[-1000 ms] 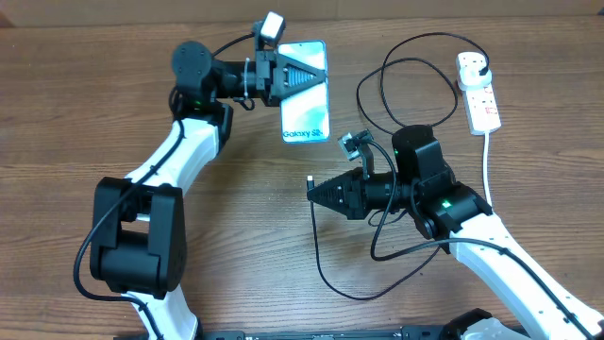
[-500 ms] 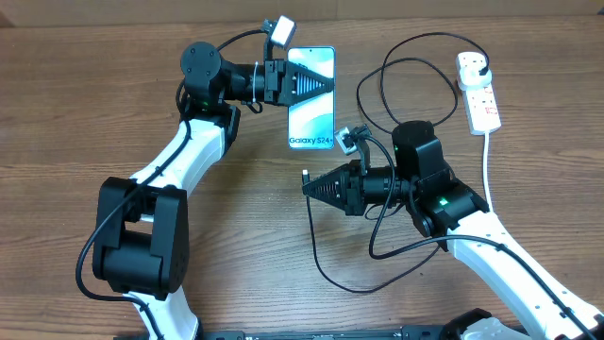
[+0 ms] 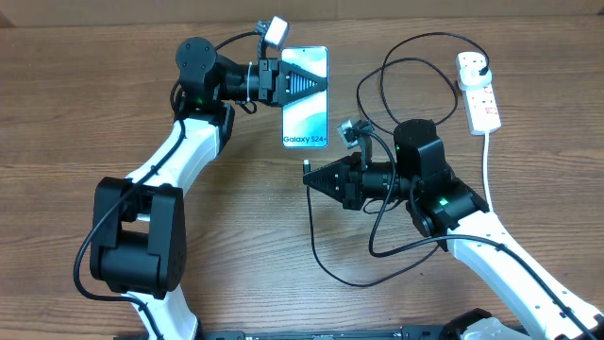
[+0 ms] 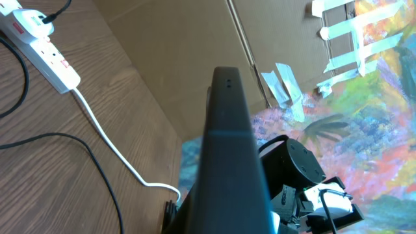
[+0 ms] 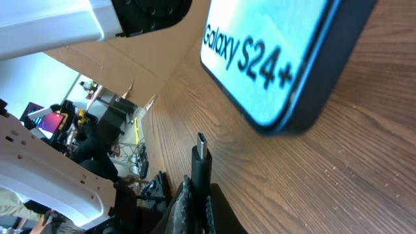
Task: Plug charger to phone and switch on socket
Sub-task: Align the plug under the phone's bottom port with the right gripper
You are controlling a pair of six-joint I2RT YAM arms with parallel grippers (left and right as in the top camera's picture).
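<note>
**Overhead**
- 1 phone: screen up, light blue, "Galaxy S24+" along the short edge nearer the arm bases. It is held up over the far middle of the wooden table.
- Left gripper: reaches in from the left and is clamped shut across the far half of the phone.
- 1 charger: a thin black cable. Its connector tip is pinched in the right gripper, which is closed on it. The tip points toward the phone's near short edge and stands just short of it, apart. The cable runs down, loops near the front, and passes back under the right arm in wide loops to the black plug.
- 1 socket: white power strip with red marks, at the far right. The plug sits in its far end, and a thick white cord trails toward the front.

**Left wrist**
- Phone: seen edge-on as a dark slab filling the centre. The fingers holding it are mostly hidden behind it.
- Socket: upper left, with its white cord and black cable on the table.
- Right arm: behind the phone.

**Right wrist**
- Charger: black connector body gripped between the closed fingers, metal tip bare.
- Phone: rounded corner and "Galaxy S24+" just beyond the tip, with a gap of table between. The phone is held up off the wood.
</note>
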